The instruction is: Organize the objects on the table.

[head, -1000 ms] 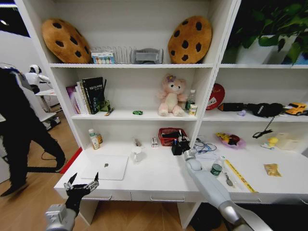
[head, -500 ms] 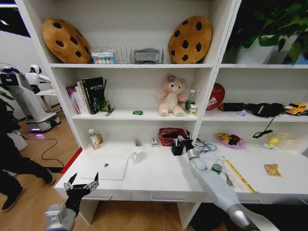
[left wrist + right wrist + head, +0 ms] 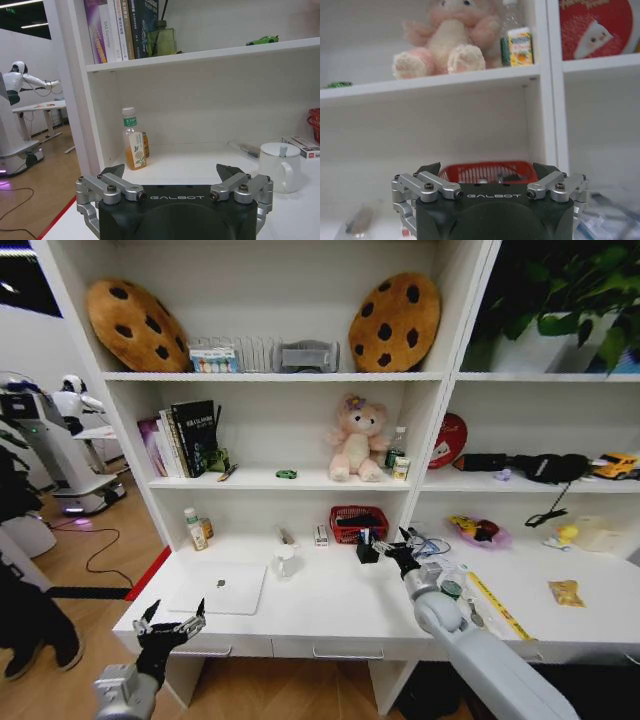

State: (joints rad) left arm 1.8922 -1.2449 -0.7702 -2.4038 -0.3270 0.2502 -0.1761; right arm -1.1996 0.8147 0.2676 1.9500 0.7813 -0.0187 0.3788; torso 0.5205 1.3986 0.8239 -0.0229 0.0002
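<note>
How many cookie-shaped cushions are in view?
2: one cookie cushion at the top shelf's left end, another cookie cushion at its right end. None hidden, as far as visible.

The laptop point(image 3: 220, 588) is laid at the lower left on the table point(image 3: 330, 615); a mug point(image 3: 285, 560) is set right of it, a basket point(image 3: 358, 523) behind.

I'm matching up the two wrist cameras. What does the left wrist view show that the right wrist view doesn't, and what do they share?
Left wrist view alone: the open left end effector, a tea bottle, a white mug and standing books.
Right wrist view alone: the open right end effector and a pink plush toy.
Shared: a red basket, the white shelving and the small green object on its middle shelf.
</note>
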